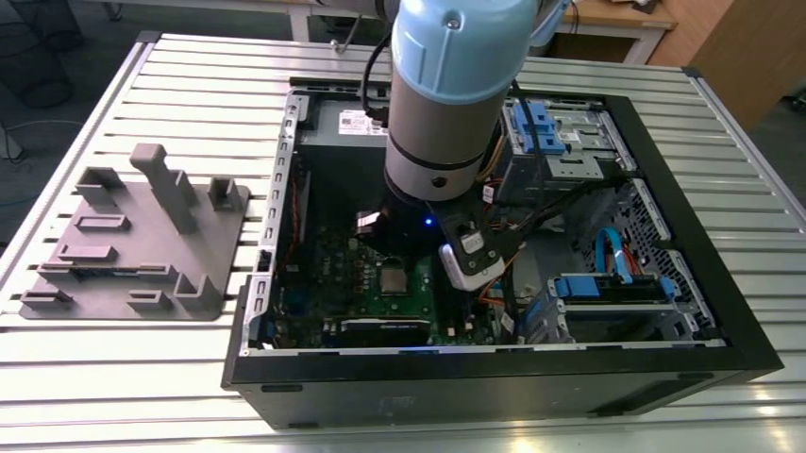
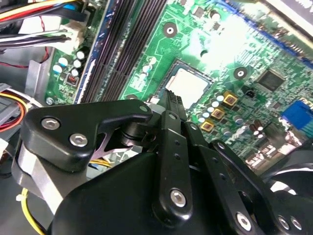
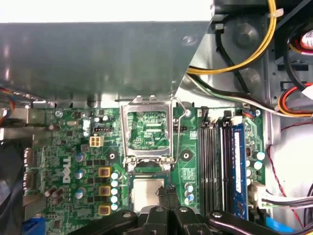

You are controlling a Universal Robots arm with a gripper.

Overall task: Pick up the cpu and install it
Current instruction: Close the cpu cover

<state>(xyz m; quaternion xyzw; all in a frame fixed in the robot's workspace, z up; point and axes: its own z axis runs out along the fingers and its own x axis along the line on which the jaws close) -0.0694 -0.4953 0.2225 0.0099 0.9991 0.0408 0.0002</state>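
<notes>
Arm [image 1: 454, 94] reaches down into open case [image 1: 504, 389] on slatted table [image 1: 126, 377]. In the first wrist view the cpu [image 3: 145, 193] lies flat in its socket on the green board [image 3: 73, 147]. Retention frame [image 3: 146, 132] stands open just beyond it. Gripper [image 3: 167, 190] is narrow, fingers drawn together with nothing between them, tips over the cpu's edge; contact cannot be told. Memory slots [image 3: 215, 161] lie beside the socket. Grey fixture [image 1: 139, 245] sits at the exterior view's left of the case.

Cpu [image 3: 145, 193]: near edge hidden behind the gripper [image 3: 168, 191] in both wrist views. Exterior view: arm [image 1: 447, 94], cut off by the picture's upper edge, covers part of the motherboard [image 1: 330, 255] inside the case [image 1: 504, 373].
</notes>
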